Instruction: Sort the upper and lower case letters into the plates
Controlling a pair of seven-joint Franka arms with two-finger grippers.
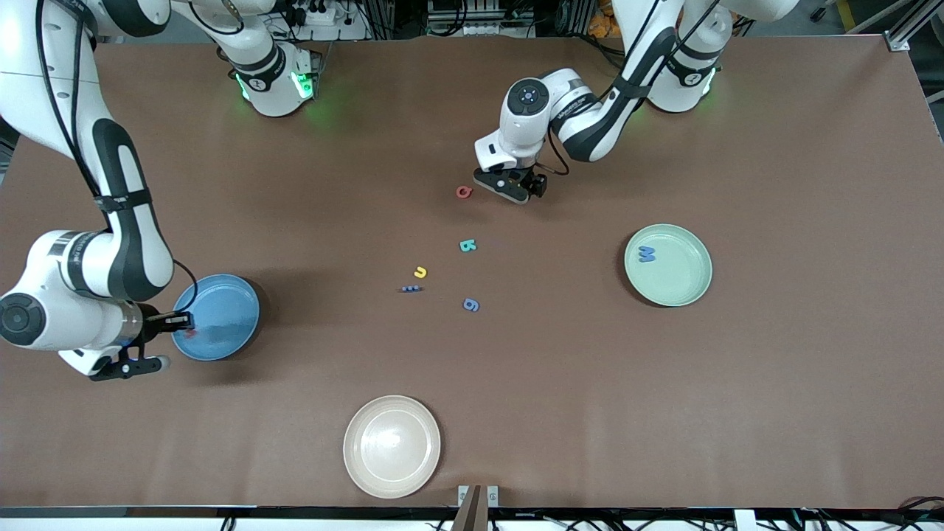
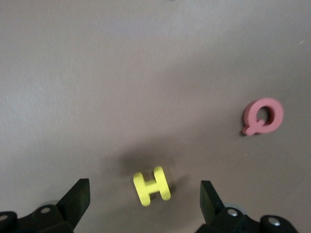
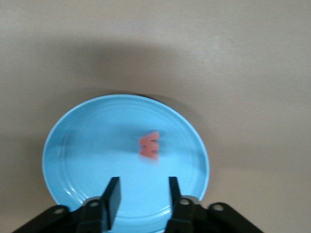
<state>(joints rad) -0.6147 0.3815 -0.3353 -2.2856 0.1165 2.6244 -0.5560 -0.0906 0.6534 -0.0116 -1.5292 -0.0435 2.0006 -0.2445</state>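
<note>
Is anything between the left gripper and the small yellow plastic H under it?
Nothing visible: the open left gripper hangs over the yellow H, its fingers apart on either side. The red Q lies apart beside it.

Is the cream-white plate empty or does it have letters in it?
Empty. The cream-white plate shows only its bare inside in the front view, with no letter on it.

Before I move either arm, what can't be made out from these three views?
- Red letter over the blue plate: smeared in the right wrist view, shape unreadable; it's only a red blur by the right gripper's fingertip in the front view.
- Yellow H between the left gripper's open fingers: hidden under that gripper in the front view.
- Small dark blue letter: too small to read in the front view.
- Both grippers' bodies: cut off by their wrist views' edges.
</note>
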